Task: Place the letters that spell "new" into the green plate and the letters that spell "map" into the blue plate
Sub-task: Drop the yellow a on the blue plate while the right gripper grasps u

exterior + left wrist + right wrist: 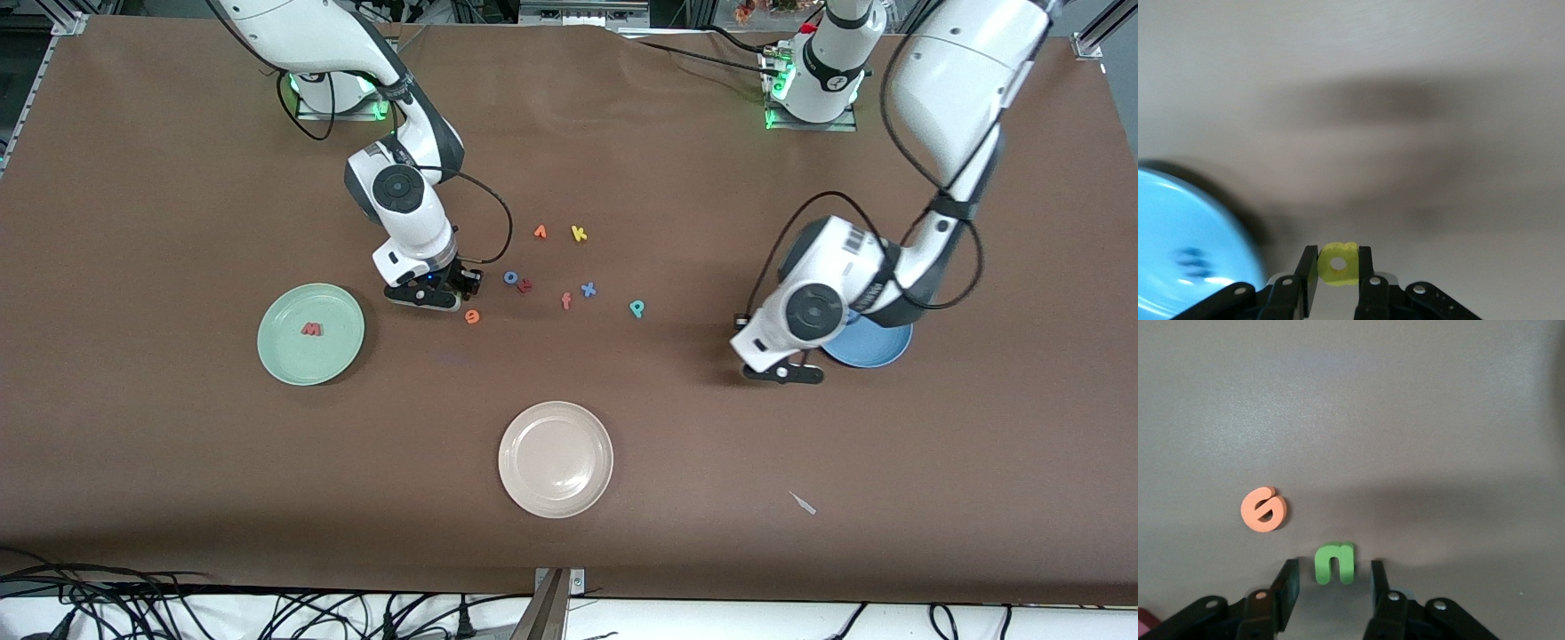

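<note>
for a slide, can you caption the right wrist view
Right gripper low over the table, fingers open on either side of the green "n", the orange "e" lying just beside it.

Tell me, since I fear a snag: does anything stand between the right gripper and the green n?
Nothing visible does. The n lies on the table between the right gripper's open fingers, touching neither. The orange e lies beside it, clear of the jaws.

Matt brown table cover (178, 498), glossy cream plate (556, 459), matt foam-like green "n" (1334, 562)
</note>
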You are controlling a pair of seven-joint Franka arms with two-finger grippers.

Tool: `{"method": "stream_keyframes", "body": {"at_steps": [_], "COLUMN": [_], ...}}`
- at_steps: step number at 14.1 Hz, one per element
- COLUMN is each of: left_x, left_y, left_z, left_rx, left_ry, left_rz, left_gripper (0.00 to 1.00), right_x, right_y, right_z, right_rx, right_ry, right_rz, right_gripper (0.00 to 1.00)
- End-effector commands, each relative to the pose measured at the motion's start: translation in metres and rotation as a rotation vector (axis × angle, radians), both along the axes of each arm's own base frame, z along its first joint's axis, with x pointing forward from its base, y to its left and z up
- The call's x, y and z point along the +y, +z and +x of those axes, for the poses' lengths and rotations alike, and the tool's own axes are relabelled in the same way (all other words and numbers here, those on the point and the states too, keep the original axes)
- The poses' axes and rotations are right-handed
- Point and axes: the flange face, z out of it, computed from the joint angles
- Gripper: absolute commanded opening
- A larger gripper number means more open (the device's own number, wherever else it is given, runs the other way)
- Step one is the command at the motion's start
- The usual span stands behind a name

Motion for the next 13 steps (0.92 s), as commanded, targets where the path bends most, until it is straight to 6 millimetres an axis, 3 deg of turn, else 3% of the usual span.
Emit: {"method": "stream_keyframes", "body": {"at_steps": [1, 4, 5, 7, 8, 9, 12, 13], "left_x": [0.075, 0.141, 0.153, 0.158, 0.158, 0.158, 0.149, 0.137], "left_y": [0.010, 0.003, 0.001, -0.007, -0.010, -0.010, 0.013, 0.019], "left_z": [0.006, 0.003, 0.001, -0.005, -0.008, -0.009, -0.002, 0.000], "left_rx": [0.079, 0.137, 0.148, 0.169, 0.177, 0.186, 0.173, 0.159], "left_ry": [-0.159, -0.258, -0.271, -0.271, -0.270, -0.273, -0.255, -0.226], "left_rz": [-0.060, -0.130, -0.142, -0.150, -0.151, -0.149, -0.133, -0.146], "left_gripper": [0.02, 0.04, 0.07, 0.17, 0.43, 0.99, 1.00, 1.00], "right_x": [0.002, 0.002, 0.002, 0.002, 0.002, 0.002, 0.002, 0.001], "right_y": [-0.003, -0.005, -0.007, -0.007, -0.007, -0.007, -0.006, -0.005], "right_z": [0.000, 0.000, -0.001, 0.000, 0.000, 0.000, 0.000, 0.001], "right_rx": [-0.011, -0.014, -0.013, -0.015, -0.016, -0.016, -0.017, -0.018], "right_ry": [0.002, 0.005, 0.005, 0.004, 0.005, 0.007, 0.009, 0.013], "right_rz": [0.001, 0.003, 0.003, 0.006, 0.005, 0.005, 0.006, 0.004], "right_gripper": [0.52, 0.47, 0.45, 0.40, 0.34, 0.28, 0.23, 0.23]}}
